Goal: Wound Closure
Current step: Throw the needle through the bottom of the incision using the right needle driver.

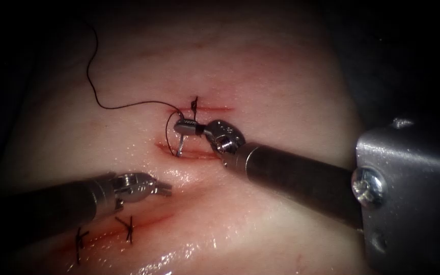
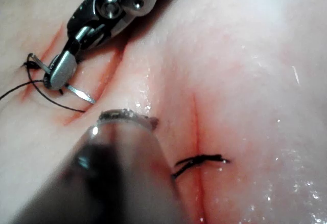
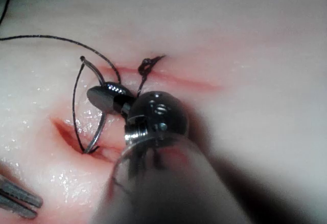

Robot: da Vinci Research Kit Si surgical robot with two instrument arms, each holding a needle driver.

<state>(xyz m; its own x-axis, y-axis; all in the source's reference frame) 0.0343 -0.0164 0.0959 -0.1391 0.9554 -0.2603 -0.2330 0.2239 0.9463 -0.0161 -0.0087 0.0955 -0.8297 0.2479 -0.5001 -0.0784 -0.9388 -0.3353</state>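
Observation:
My right tool point(image 1: 180, 126) is shut on the curved needle point(image 1: 180, 146) at about mid-curve. The needle stands upright, and its point meets the tissue point(image 1: 260, 81) at the left end of the middle cut point(image 1: 199, 153); how deep it sits I cannot tell. In the right wrist view the needle point(image 3: 97, 134) dips into that cut's edge. Black thread point(image 1: 123, 106) runs from the needle's tail up and left across the tissue. My left tool point(image 1: 166, 189) hovers below and left of the cut, slightly open and holding nothing.
A knotted stitch point(image 1: 194, 105) sits on the upper cut point(image 1: 215, 108). The lower cut point(image 1: 148, 221) carries two stitches point(image 1: 128, 229) beside my left shaft. Red fluid lines the cuts. A metal block point(image 1: 413, 198) on the right arm stands at the far right.

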